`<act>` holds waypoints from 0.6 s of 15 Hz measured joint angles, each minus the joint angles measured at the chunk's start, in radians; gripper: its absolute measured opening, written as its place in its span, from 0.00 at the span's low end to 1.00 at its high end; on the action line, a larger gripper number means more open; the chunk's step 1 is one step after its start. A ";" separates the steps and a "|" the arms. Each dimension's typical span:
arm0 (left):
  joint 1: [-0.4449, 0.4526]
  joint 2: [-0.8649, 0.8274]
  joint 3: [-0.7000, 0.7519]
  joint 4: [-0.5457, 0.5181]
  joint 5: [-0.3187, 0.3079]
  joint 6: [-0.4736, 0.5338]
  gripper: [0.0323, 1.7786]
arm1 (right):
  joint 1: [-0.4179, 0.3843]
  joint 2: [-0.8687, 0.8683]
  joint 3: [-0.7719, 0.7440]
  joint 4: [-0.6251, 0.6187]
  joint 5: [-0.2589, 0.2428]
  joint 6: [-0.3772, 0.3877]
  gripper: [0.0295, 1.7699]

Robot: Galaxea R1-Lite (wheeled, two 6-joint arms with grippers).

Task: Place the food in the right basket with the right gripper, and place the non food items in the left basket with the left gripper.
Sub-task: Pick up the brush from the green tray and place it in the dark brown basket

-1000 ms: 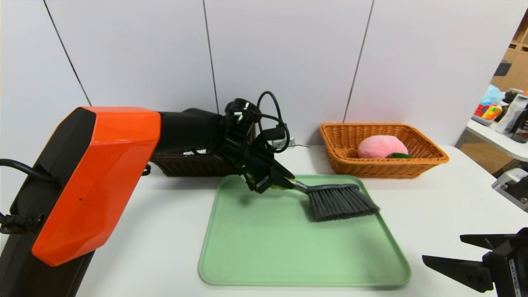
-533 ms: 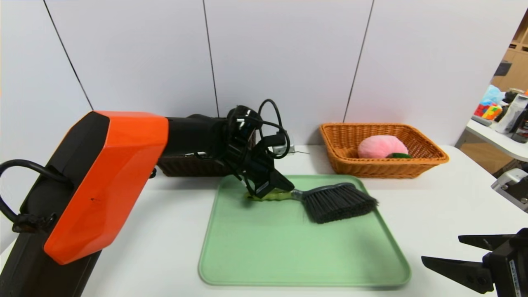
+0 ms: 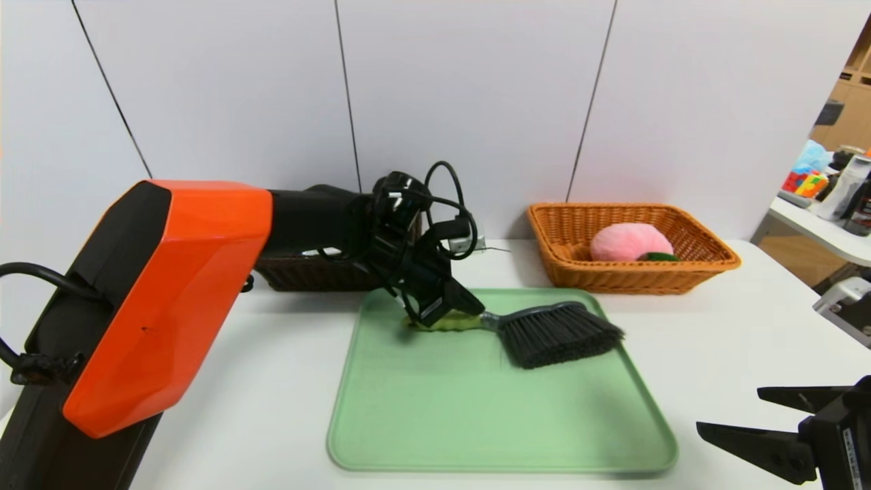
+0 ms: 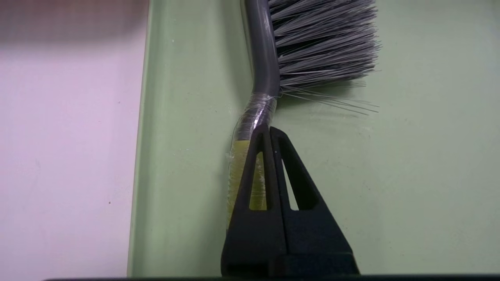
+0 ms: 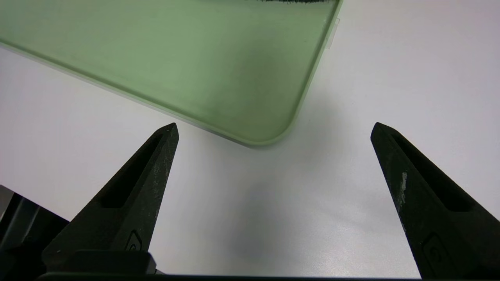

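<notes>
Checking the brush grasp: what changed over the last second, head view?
The dark grey-bristled hand brush with green handle dropped from slightly raised to lying on the pale green rectangular tray. The left hand sank with it and now sits shut above the handle, not clamping it. Unchanged: the open right hand, pink plush peach in the orange-tan wicker basket.

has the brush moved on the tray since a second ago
Yes. The brush has dropped slightly toward the green tray and its head shifted a little left, away from the orange basket.
</notes>
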 joint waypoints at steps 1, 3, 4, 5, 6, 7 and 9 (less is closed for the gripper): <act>0.000 -0.003 0.000 -0.001 0.001 -0.003 0.14 | 0.000 -0.003 0.000 0.000 0.000 0.000 0.96; 0.000 -0.009 0.000 -0.001 0.001 -0.004 0.32 | 0.000 -0.007 0.001 0.001 0.000 0.000 0.96; -0.001 -0.011 0.000 -0.001 0.001 -0.004 0.40 | 0.000 -0.009 0.002 0.001 0.000 0.000 0.96; -0.002 -0.013 0.000 -0.001 0.002 -0.005 0.47 | 0.000 -0.012 0.002 0.001 0.000 0.000 0.96; -0.003 -0.014 0.000 -0.002 0.003 -0.011 0.53 | 0.000 -0.014 0.002 0.001 0.000 0.001 0.96; -0.004 -0.018 -0.001 -0.004 0.006 -0.022 0.58 | 0.000 -0.017 0.002 0.001 0.000 0.001 0.96; -0.006 -0.024 -0.004 -0.009 0.033 -0.046 0.67 | 0.000 -0.020 0.002 0.001 0.000 0.000 0.96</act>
